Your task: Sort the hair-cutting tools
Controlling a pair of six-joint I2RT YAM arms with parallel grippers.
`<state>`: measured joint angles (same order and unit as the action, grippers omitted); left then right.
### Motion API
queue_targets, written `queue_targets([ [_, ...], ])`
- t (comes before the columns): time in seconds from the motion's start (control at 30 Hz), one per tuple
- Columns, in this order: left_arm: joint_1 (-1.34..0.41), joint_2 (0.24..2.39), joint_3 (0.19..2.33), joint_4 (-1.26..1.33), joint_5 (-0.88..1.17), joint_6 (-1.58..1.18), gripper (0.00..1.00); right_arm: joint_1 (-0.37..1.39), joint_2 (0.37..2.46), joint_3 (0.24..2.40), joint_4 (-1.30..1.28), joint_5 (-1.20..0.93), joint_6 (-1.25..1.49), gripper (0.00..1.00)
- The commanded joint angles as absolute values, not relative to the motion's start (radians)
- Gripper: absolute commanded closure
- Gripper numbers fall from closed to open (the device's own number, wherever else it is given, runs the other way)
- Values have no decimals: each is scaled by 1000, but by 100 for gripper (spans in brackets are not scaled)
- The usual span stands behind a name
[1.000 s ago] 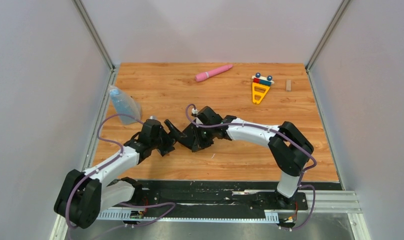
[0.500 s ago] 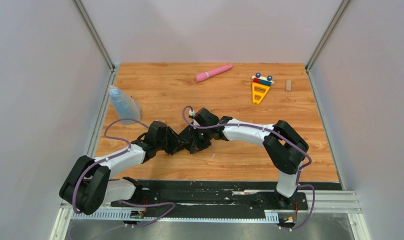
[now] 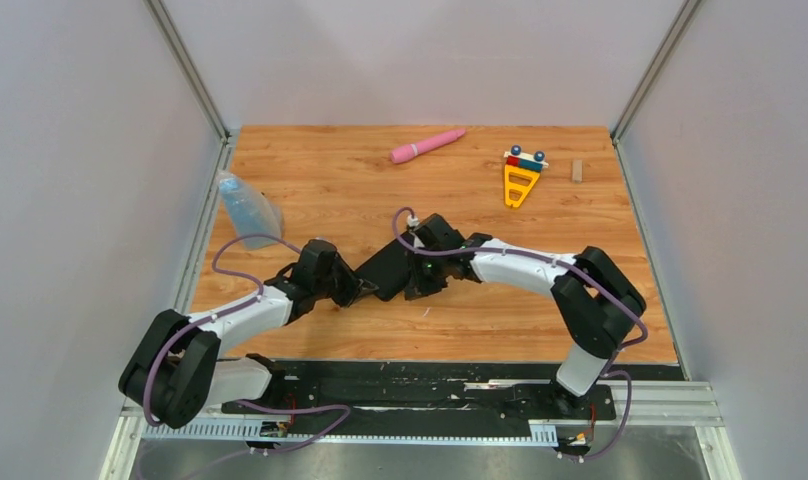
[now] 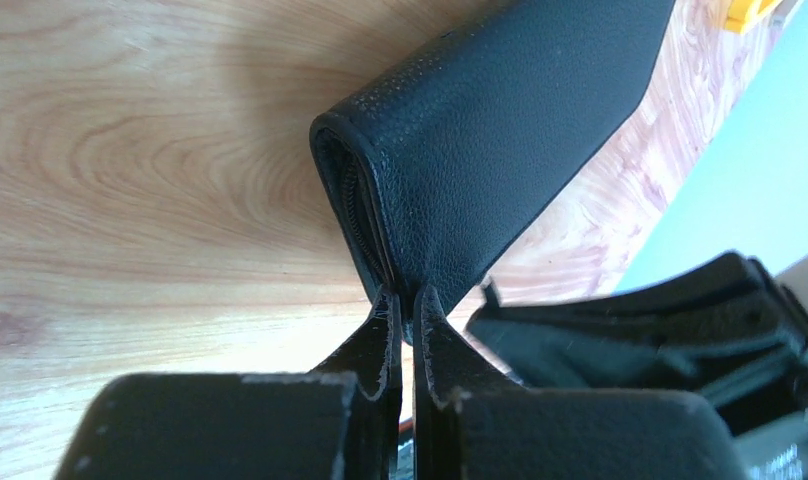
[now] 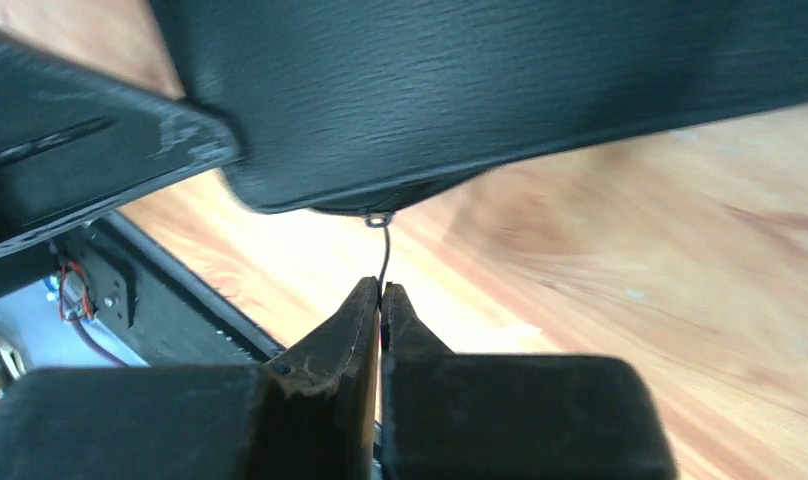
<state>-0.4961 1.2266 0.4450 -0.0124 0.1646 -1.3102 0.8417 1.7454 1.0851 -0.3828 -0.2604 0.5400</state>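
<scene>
Wooden table (image 3: 310,180) between pale walls (image 3: 80,150)

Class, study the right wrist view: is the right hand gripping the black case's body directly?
No, the right hand pinches only a thin pull cord hanging below the black case.

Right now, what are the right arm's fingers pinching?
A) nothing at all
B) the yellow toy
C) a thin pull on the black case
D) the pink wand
C: the right wrist view shows the right fingers closed on a thin pull hanging from the edge of the case.
</scene>
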Motion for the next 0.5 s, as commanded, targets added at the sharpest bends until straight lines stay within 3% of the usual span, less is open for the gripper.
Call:
queue_targets([
  [0.0, -492, 1236, 474, -102, 107, -1235, 100, 693, 1629, 986, -424, -180, 499, 100],
  [0.17, -481, 1273, 515, -144, 106, -1189, 100, 568, 1567, 930, -431, -176, 473, 100],
  [0.47, -397, 1554, 788, -241, 136, -935, 100, 592, 1525, 911, -460, -205, 449, 100],
])
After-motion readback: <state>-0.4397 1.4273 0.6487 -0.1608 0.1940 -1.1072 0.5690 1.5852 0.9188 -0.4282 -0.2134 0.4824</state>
